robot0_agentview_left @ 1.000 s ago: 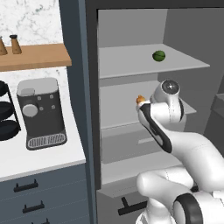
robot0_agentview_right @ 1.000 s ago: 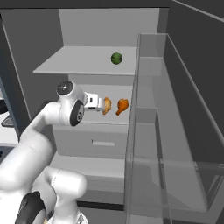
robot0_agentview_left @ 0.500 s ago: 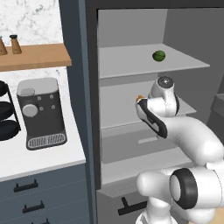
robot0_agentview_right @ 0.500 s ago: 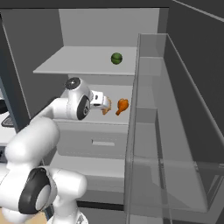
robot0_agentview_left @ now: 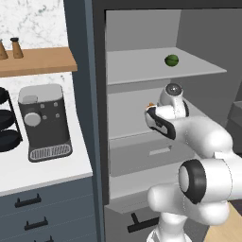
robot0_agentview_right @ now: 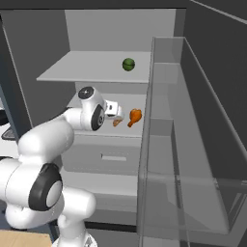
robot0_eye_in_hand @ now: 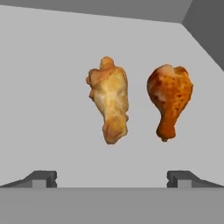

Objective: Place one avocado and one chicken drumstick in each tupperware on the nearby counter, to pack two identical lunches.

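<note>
Drumsticks, pale (robot0_eye_in_hand: 109, 105) and orange (robot0_eye_in_hand: 169, 99), bear no legible labels.

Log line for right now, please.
phase: reaching into fridge | gripper: open, empty | ahead: pale drumstick, darker drumstick | avocado: upper shelf

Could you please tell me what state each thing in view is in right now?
Fridge door: swung open.
Gripper: jaws open, holding nothing, above the drumsticks.
Pale drumstick: lying on the middle shelf, untouched.
Darker drumstick: lying beside it, apart.
Avocado: resting on the upper shelf.
Fridge drawer: closed.
</note>
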Robot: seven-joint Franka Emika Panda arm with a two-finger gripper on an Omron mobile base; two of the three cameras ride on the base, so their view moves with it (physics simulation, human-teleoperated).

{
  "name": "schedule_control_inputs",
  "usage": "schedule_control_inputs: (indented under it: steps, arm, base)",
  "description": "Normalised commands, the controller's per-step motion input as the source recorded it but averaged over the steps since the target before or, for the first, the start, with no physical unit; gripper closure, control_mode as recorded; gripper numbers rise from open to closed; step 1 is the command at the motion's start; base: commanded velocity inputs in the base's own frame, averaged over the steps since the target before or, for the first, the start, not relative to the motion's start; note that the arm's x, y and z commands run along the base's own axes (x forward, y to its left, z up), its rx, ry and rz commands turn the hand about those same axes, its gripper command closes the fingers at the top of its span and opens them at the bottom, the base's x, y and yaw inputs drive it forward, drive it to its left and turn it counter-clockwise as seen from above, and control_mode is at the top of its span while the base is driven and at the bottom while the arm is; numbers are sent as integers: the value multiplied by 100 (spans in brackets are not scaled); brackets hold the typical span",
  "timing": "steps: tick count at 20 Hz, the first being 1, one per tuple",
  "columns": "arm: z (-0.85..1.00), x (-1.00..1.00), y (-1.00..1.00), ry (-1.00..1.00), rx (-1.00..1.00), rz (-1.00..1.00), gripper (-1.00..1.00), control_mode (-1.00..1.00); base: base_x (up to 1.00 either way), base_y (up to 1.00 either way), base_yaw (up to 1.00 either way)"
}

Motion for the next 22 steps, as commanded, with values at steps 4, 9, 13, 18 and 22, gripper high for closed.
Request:
schedule_control_inputs:
  steps: [4,9,13,18,22]
  arm:
    - [-17,31,0,0,0,-1,-100,-100]
    - [-23,28,0,0,0,0,-100,-100]
    - [-16,36,0,0,0,0,-100,-100]
    - [-12,34,0,1,0,0,-100,-100]
    - [-20,25,-9,1,0,0,-100,-100]
  base:
    - [0,0,0]
    - [0,0,0]
    - [0,0,0]
    - [0,0,0]
    - [0,0,0]
